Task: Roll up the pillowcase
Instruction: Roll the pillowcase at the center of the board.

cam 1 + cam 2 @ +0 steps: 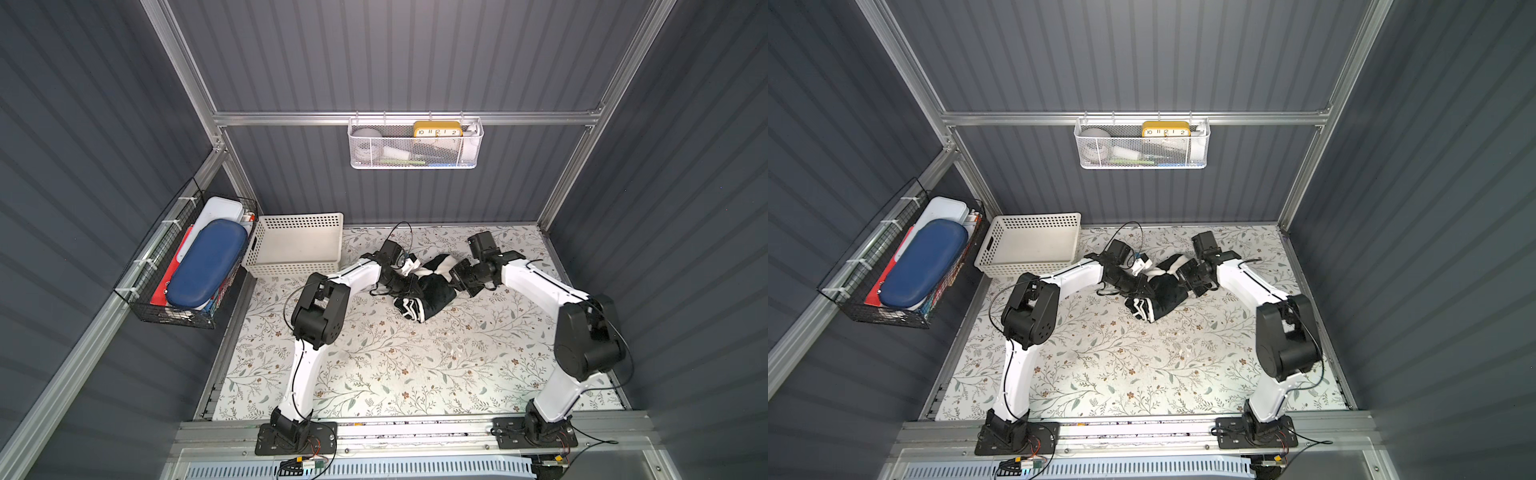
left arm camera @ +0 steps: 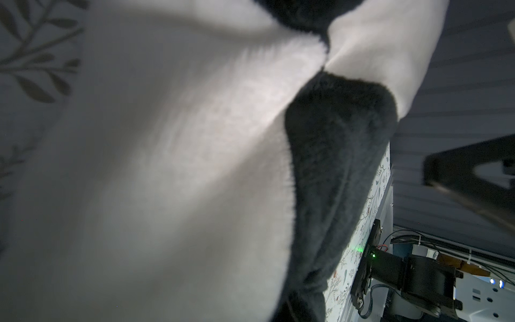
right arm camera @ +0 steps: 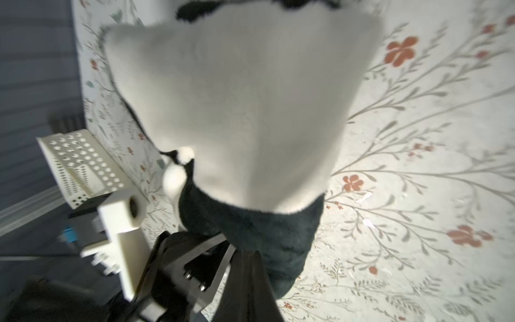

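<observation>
**First:** Top views, both, entry one: the pillowcase (image 1: pixel 434 291), black-and-cream plush. It is gathered into a short, thick bundle on the far half of the table covering (image 1: pixel 395 365).

**Second:** Held how?

**First:** Left gripper (image 1: pixel 405 282) at one end, right gripper (image 1: pixel 456 277) at the opposite end. Both sets of fingers are closed with cloth pinched in them. Plush takes up much of each wrist view, which fits a grip.

**Second:** Why both ends?

**First:** My guess is that a pinch at each end stops the layers springing loose while the bundle is tightened. Its near end lies on the table with layered edges showing. The far part looks raised, though I cannot tell how high.

**Second:** Room to move?

**First:** Entry two: basket (image 1: pixel 299 217), cream, perforated, empty. It sits beside the left forearm, apart from the cloth. The back wall is close behind both wrists. Open table lies toward the arm bases, well away from any edge.

**Second:** Condition?

**First:** The roll is loose and crooked, so I judge it unfinished.
</observation>
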Robot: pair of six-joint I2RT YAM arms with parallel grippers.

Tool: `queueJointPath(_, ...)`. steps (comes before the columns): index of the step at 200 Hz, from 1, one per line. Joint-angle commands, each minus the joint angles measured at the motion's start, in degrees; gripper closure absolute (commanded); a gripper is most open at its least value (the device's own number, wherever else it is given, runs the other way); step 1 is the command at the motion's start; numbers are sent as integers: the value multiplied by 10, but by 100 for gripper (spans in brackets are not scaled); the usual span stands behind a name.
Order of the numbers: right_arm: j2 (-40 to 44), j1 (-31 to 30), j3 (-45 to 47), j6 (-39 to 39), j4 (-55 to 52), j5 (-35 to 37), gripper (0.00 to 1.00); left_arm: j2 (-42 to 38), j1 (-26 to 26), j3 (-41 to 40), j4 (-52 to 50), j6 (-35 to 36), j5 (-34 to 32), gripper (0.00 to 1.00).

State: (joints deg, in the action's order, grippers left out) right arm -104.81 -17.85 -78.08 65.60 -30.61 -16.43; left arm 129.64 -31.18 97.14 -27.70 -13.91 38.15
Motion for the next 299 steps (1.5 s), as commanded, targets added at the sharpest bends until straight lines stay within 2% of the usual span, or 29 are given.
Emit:
queueJointPath(1,-52,-21,-72,-20,-14,45,100,44,-2,-14,-38,24,-50,100)
queueJointPath(11,-80,-20,-97,-17,-42,55,100,41,-2,-17,-39,23,-52,100)
queueJointPath(33,-115,-23,-140,-27,-113,129,100,28,-2,-33,-36,23,-51,100)
queueJointPath(63,-166,-20,-185,-52,-140,141,100,20,-3,-82,-14,19,-43,100)
queueJointPath(85,-220,-20,-232,-59,-173,102,100,5,-10,-107,-10,20,-39,100)
queueJointPath(109,-249,-20,-234,-54,-138,71,100,-5,-21,-112,-40,38,-3,100)
queueJointPath(128,-299,-24,-298,-78,-159,28,100,-14,-37,-132,-47,53,33,100)
queueJointPath(137,-319,-28,-327,-88,-161,-15,100,-9,-45,-135,-55,63,55,100)
queueJointPath(174,-392,-44,-445,-120,-188,-74,100,-16,-67,-157,-24,56,125,100)
queueJointPath(190,-401,-51,-470,-132,-203,-79,100,-27,-73,-161,-14,53,133,100)
queueJointPath(207,-385,-50,-448,-138,-222,-55,100,-52,-72,-158,-17,47,98,100)
queueJointPath(221,-357,-44,-397,-141,-208,-34,100,-89,-62,-142,-21,36,-5,100)
queueJointPath(230,-345,-39,-369,-147,-193,-27,100,-117,-44,-128,-18,33,-45,100)
queueJointPath(249,-345,-25,-362,-175,-193,-56,100,-189,-4,-119,25,6,-86,100)
queueJointPath(266,-343,-20,-375,-193,-205,-53,100,-216,30,-91,35,-13,-104,78)
queueJointPath(273,-342,-19,-377,-194,-204,-56,100,-211,40,-77,36,-14,-123,61)
queueJointPath(288,-338,-18,-382,-193,-200,-70,100,-173,55,-40,25,2,-115,54)
queueJointPath(299,-335,-18,-385,-191,-203,-72,100,-143,58,-18,31,16,-89,43)
